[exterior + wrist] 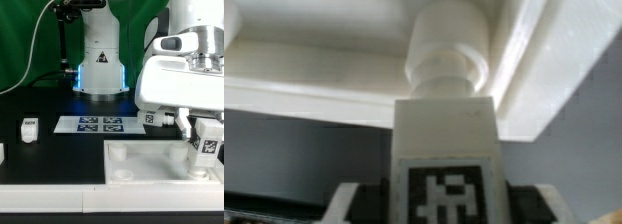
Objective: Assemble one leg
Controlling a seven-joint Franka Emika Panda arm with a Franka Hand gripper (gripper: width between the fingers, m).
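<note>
a black table [60, 150] stands before a green curtain [30, 40]. at the exterior view's right the gripper [205, 135] is clamped on the leg [208, 146], holding it over the near right corner of the white tabletop panel [150, 166]. in the wrist view the leg's round tip meets a corner socket [446, 45]; whether it is seated cannot be told. the likely risks: a tilted leg would bind when turned, the loose panel could slide with it, and the fingers may slip on smooth plastic. a spare leg [29, 127] stands left of the marker board [100, 124].
</note>
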